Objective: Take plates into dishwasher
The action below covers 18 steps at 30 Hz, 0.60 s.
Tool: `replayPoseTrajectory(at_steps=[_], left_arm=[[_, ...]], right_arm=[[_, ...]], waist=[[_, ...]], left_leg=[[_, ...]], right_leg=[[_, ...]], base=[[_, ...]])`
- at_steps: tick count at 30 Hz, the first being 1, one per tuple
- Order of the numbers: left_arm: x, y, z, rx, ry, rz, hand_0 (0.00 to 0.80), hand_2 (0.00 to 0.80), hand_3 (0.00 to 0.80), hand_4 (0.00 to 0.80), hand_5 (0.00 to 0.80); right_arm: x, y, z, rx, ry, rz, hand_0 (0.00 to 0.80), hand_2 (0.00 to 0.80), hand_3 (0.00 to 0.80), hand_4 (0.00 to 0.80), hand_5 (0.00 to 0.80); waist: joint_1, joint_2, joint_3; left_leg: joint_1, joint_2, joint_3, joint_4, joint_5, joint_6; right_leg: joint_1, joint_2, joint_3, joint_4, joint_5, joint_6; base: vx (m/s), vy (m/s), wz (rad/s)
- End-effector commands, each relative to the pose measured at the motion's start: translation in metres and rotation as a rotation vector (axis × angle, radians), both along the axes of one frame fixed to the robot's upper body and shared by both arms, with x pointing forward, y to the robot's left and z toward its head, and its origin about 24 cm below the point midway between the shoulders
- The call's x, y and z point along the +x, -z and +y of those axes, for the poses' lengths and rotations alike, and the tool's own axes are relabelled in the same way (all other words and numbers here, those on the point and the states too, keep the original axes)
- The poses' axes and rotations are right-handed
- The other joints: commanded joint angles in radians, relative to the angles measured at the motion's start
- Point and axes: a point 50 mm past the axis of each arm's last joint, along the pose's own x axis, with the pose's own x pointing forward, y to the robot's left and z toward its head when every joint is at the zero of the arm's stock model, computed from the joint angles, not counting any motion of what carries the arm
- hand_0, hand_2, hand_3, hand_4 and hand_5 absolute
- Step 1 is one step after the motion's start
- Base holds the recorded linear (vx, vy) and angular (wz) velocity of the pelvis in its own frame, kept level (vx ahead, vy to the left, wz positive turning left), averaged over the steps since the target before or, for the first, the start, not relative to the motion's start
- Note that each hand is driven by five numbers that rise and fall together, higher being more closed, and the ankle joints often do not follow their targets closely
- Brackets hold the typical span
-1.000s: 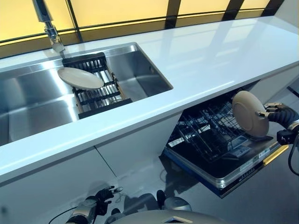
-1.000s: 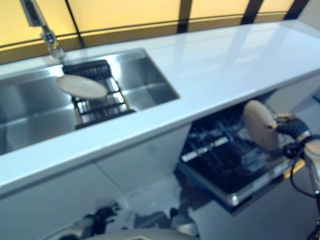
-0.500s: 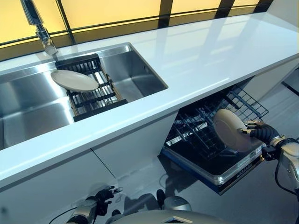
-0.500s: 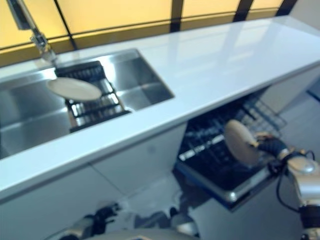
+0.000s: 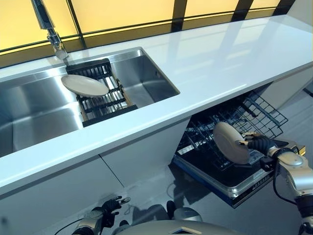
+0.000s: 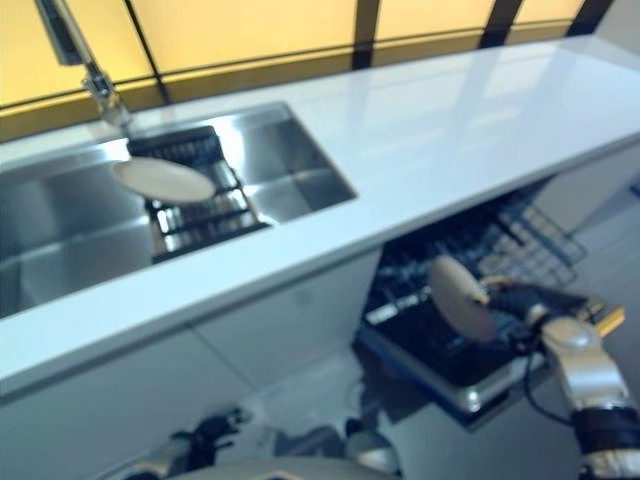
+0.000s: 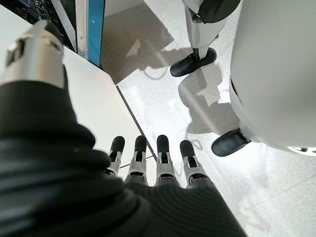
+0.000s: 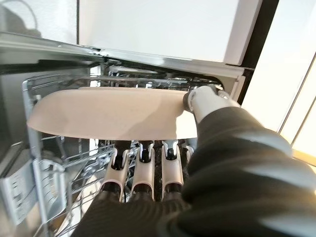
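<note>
My right hand is shut on a beige plate, thumb on one face and fingers under the other. It holds the plate on edge just above the pulled-out dishwasher rack; the plate also shows in the right wrist view. A second beige plate lies on the dark drying rack in the steel sink. My left hand hangs low by the floor, open and empty, its fingers straight.
The open dishwasher door juts out below the white counter. A faucet stands behind the sink. White cabinet fronts run under the counter to the left of the dishwasher.
My right hand has carried the plate down and to the left, from above the door's outer edge to over the rack. The camera has shifted a little.
</note>
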Motion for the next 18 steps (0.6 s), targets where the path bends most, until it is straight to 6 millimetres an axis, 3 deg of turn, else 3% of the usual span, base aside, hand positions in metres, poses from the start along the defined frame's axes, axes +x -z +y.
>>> replayPoseTrajectory(at_steps=[1,18], left_arm=[[0.02,-0.007,0.009,0.023,0.02,-0.049,0.0,0.0,0.0,0.0,0.0],[0.025,-0.01,0.008,0.011,0.032,-0.058,0.0,0.0,0.0,0.0,0.0]], right_arm=[[0.038,-0.035,0.009,-0.02,-0.011,-0.173,0.8,0.8,0.8,0.8,0.8],[0.062,-0.019,0.006,-0.07,0.076,-0.037,0.8,0.8,0.8,0.8,0.8]], waist=[[0.05,-0.017,0.03],[0.111,0.005,0.051]], left_leg=[[0.001,-0.01,-0.068,0.014,-0.057,0.047],[-0.017,-0.014,-0.099,0.017,-0.045,0.036]], right_leg=[[-0.01,-0.055,-0.08,0.089,-0.033,0.066],[0.001,-0.072,-0.125,0.082,-0.035,0.059]], base=[[0.0,0.0,0.0],[0.006,-0.007,0.05]])
